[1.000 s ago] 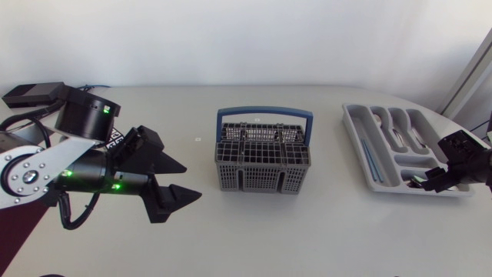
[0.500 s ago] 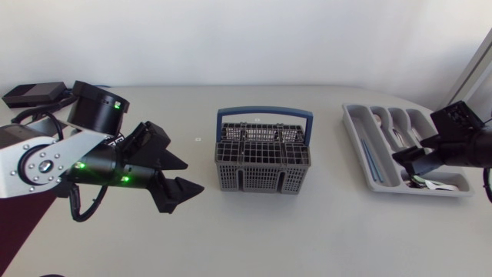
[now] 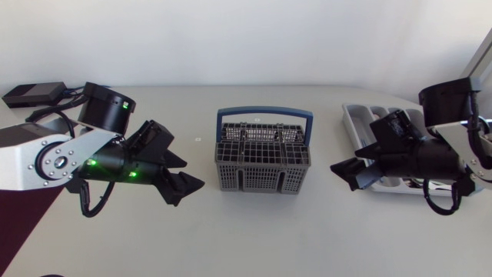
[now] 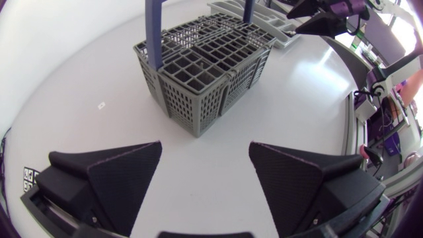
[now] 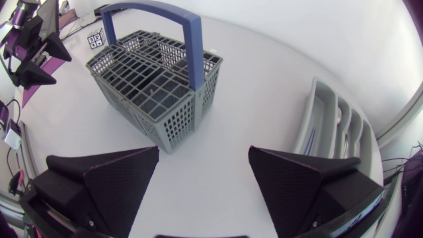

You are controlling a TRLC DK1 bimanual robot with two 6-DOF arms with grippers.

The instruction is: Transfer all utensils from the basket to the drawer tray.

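The grey wire basket [image 3: 264, 163] with a blue handle stands mid-table, and no utensil sticks out of it. My left gripper [image 3: 192, 174] hovers open a short way to its left, pointing at it. In the left wrist view the basket [image 4: 205, 66] lies ahead of the empty open gripper [image 4: 205, 155]. The grey drawer tray [image 3: 355, 123] sits at the right, largely hidden by my right arm. My right gripper [image 3: 347, 165] is open between tray and basket. The right wrist view shows the basket [image 5: 155, 79] ahead of the empty gripper [image 5: 203, 162], with the tray [image 5: 330, 125] beside it.
A black box [image 3: 34, 94] with cables lies at the back left corner. A small black-and-white marker cube [image 5: 94, 38] stands well to the left of the basket, behind my left gripper. Bare tabletop stretches in front of the basket.
My right arm has swung from the tray's near end toward the basket, and its fingers have spread wide. My left gripper has crept a little closer to the basket.
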